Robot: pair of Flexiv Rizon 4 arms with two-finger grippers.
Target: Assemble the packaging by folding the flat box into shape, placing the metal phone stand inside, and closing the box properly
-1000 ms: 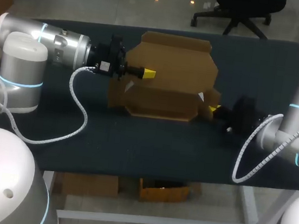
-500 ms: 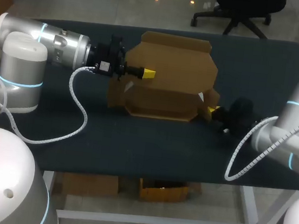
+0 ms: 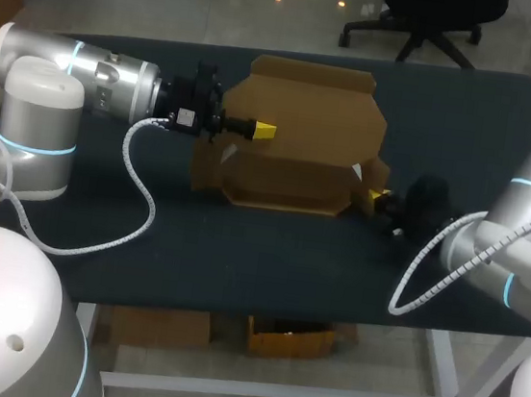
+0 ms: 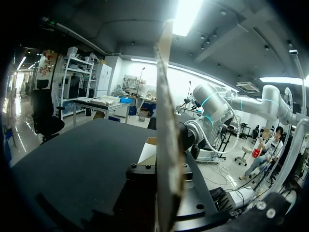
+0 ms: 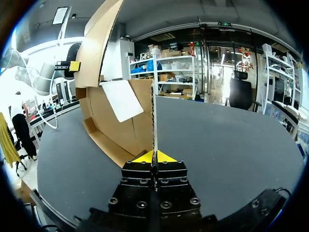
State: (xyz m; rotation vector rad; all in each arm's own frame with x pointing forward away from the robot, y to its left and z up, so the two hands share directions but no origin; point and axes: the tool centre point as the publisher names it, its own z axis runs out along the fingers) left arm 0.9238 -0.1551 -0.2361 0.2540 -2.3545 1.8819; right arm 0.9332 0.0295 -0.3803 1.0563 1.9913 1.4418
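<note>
A brown cardboard box stands partly folded at the middle of the dark table, its large panel raised. My left gripper comes in from the left and is shut on that raised panel, which runs edge-on between its fingers in the left wrist view. My right gripper is shut on the box's right side flap, its yellow tips pinching the flap's edge. A white sheet lies against the box's inner wall. The left gripper's yellow tip shows beyond the raised panel. I see no metal phone stand.
The dark table top stretches bare in front of the box to the near edge. The left arm's white cable loops over the table at the left, the right arm's cable at the right.
My right arm's elbow has swung inward and its gripper has edged a little left with the flap. The left arm and the raised panel have kept still.
</note>
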